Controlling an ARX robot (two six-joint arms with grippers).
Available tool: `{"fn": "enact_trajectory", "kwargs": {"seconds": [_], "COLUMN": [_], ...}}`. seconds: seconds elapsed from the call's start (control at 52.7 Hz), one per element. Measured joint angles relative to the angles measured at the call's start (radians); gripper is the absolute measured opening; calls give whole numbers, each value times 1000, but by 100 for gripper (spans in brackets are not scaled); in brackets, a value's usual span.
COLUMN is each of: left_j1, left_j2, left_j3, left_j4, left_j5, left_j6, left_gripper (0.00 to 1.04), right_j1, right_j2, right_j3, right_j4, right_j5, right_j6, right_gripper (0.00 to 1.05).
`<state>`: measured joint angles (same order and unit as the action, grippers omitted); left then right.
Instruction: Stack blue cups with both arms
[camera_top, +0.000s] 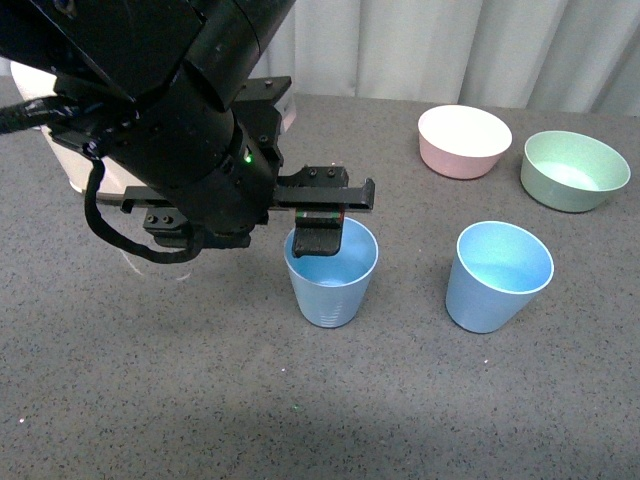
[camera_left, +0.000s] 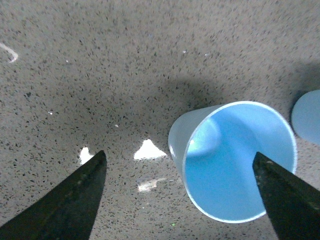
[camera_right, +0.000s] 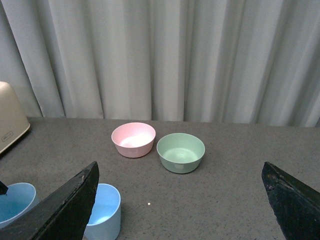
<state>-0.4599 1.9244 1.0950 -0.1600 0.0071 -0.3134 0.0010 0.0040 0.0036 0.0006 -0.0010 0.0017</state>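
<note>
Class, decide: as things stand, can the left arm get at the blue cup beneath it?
Probably yes: the open left gripper hangs right above that blue cup, seemingly straddling its rim, with nothing in between.

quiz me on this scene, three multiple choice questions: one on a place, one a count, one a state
1. In the front view, where is the pink bowl?
A) left of the green bowl, apart from it
B) inside the green bowl
C) between the two cups

2. How many blue cups does the front view show?
A) one
B) two
C) four

3. How is the left pincer?
A) shut on a bowl
B) open, over a blue cup
C) shut on a spoon

Answers:
1 A: the two bowls stand side by side at the far side, with a gap between them.
2 B: one cup stands under the left pincer and the other stands apart, to its right.
3 B: the left wrist view shows its fingers wide apart with the cup's mouth below them.
</note>
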Motion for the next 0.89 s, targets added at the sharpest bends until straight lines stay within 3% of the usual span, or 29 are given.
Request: {"fn": "enact_trajectory", "kwargs": {"seconds": [0.076, 0.228, 0.285, 0.304, 0.342, 0.418, 0.494, 0.589, 0.778, 0.892], "left_j1": [9, 15, 12, 15, 25, 62, 96, 144, 217, 248], "left_j2": [-48, -68, -60, -58, -61, -86, -166, -320, -457, -540], "left_j3": [-13, -17, -127, -206, -322, -491, -575, -654, -809, -871], "left_j4": [0, 7, 306, 481, 713, 1093, 1271, 1342, 1326, 1304], "left_j5": [-4, -14, -200, -290, -358, -372, -356, -316, -247, -209], "left_j6": [-14, -22, 58, 118, 179, 237, 264, 285, 295, 300], "left_gripper": [99, 98, 89, 83, 76, 64, 53, 37, 7, 4], "right_j1": [0, 0, 0, 0, 0, 0, 0, 0, 0, 0], "right_j2": [0, 0, 0, 0, 0, 0, 0, 0, 0, 0], "right_j3": [0, 0, 0, 0, 0, 0, 0, 0, 0, 0], "right_j4": [0, 0, 0, 0, 0, 0, 0, 0, 0, 0], "right_j5": [0, 0, 0, 0, -1, 2, 2, 2, 0, 0], "right_j6": [0, 0, 0, 0, 0, 0, 0, 0, 0, 0], "right_gripper": [95, 95, 95, 95, 95, 95, 95, 95, 95, 95]}}
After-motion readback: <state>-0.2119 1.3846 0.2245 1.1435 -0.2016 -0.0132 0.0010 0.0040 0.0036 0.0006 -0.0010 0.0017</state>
